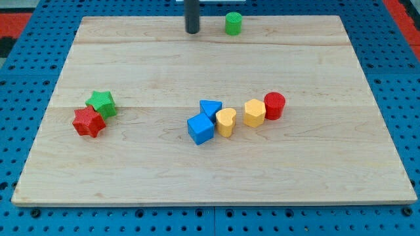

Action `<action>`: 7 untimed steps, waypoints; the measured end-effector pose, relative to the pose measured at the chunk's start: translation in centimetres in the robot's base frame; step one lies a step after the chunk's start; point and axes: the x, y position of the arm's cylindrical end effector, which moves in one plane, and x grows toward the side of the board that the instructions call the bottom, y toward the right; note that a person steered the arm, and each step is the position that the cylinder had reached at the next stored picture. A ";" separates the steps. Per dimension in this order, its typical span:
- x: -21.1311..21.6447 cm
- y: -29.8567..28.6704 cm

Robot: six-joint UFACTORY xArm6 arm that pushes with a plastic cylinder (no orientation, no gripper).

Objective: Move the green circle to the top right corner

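Near the wooden board's (210, 170) top edge, the green circle (233, 23) stands just to the view's right of my tip (191, 31), apart from it; my tip touches and holds nothing.

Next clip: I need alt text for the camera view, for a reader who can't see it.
My tip rests near the wooden board's top edge, left of the green circle, apart from it. At mid-board sit a blue cube, blue triangle, yellow heart, yellow hexagon and red cylinder; at left, a green star touches a red star.
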 end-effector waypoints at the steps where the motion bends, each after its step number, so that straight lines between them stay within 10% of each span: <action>1: -3.0 5.7; 6: 0.2 18.6; 7: 7.6 17.3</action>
